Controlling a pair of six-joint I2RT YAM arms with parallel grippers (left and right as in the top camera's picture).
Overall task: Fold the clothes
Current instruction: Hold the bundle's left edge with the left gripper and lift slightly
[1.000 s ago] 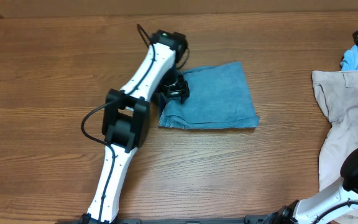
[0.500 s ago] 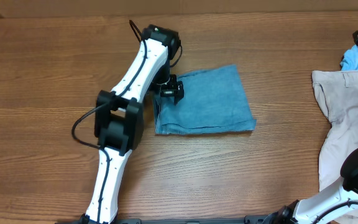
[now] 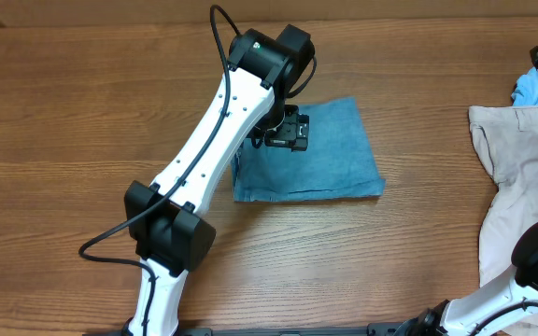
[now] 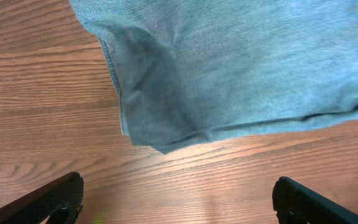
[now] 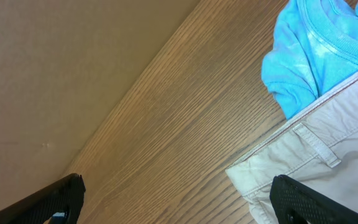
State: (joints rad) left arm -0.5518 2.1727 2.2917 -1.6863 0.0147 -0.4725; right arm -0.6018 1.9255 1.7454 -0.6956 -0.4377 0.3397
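The light blue jeans [image 3: 330, 154] lie folded into a compact rectangle at the table's middle. My left gripper [image 3: 284, 131] hangs over their upper left part. In the left wrist view the folded denim [image 4: 241, 62] fills the top. The left gripper [image 4: 179, 205] is open over bare wood below the denim's edge, with nothing between its fingers [image 4: 51, 199]. Cream trousers [image 3: 521, 177] lie unfolded at the right edge. My right gripper [image 5: 179, 202] is open beside the trousers' waistband [image 5: 316, 155], holding nothing.
A bright blue T-shirt [image 5: 316, 50] lies crumpled just beyond the cream trousers, also in the overhead view [image 3: 530, 89]. A tan wall [image 5: 55, 68] borders the table's far edge. The left arm [image 3: 204, 168] stretches diagonally from the near left.
The left gripper has shifted right and up over the folded jeans, and its elbow has swung toward the near left. The jeans slid slightly left. The right arm has not moved.
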